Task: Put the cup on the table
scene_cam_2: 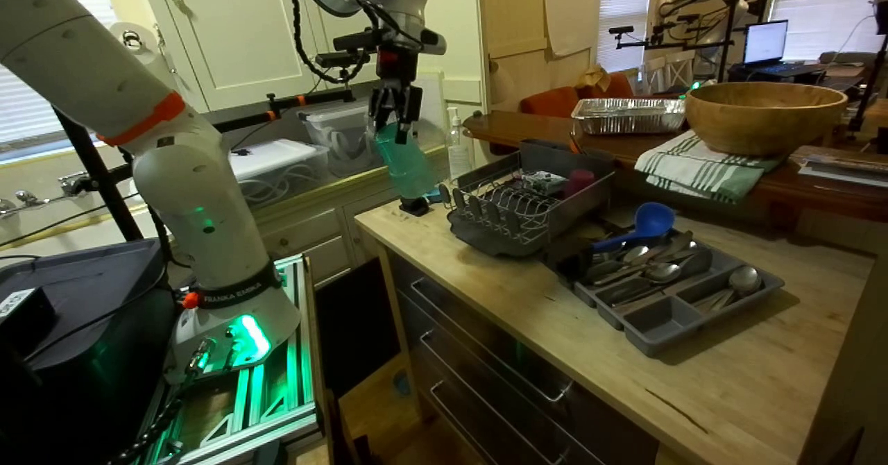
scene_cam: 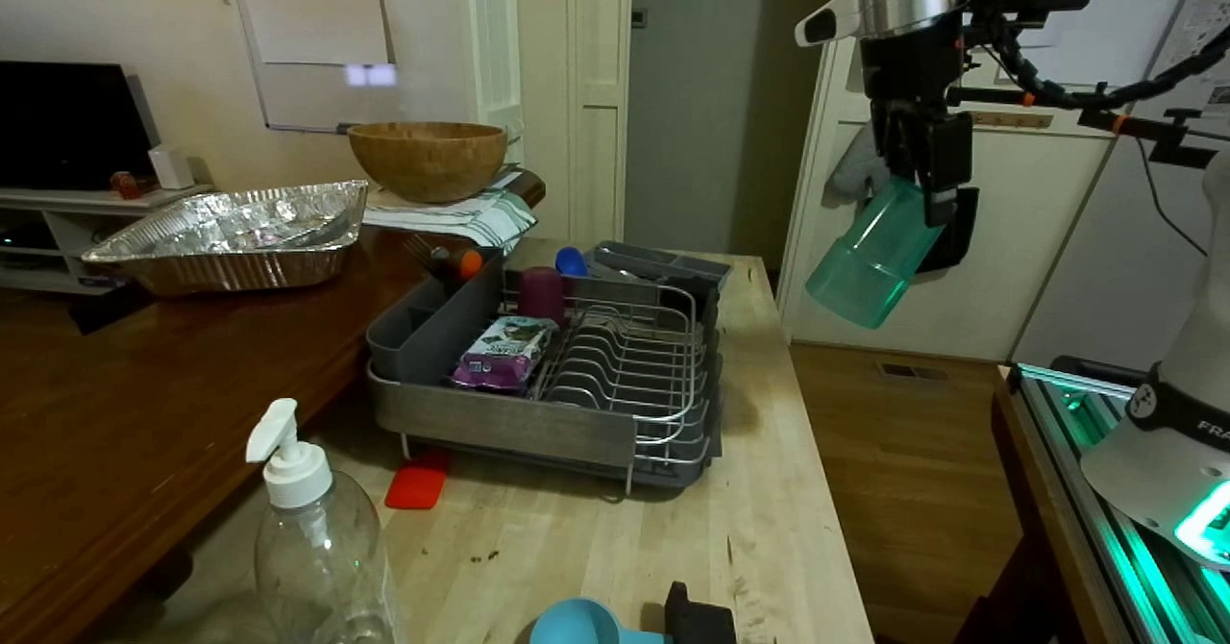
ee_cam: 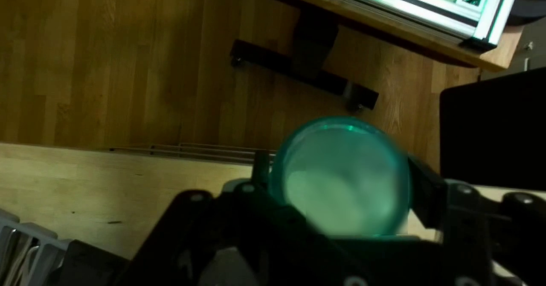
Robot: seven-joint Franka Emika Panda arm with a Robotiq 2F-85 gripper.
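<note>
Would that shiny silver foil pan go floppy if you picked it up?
The rectangular silver foil pan might bend: its walls look thin. It's likely light for its size, being foil. Wide and low, it'd probably slide before tipping.

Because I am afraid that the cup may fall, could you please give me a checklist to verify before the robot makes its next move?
1. Grip: ok; the fingers stand at two sides of the cup, which hangs in the air.
2. Cup upright: not ok; it is tilted in both exterior views.
3. Cup directly above the table: cannot tell from these views.
4. Cup apart from the dish rack: ok; a gap shows in an exterior view.
5. Cup's inside: cannot tell; too blurred in the wrist view.
</note>
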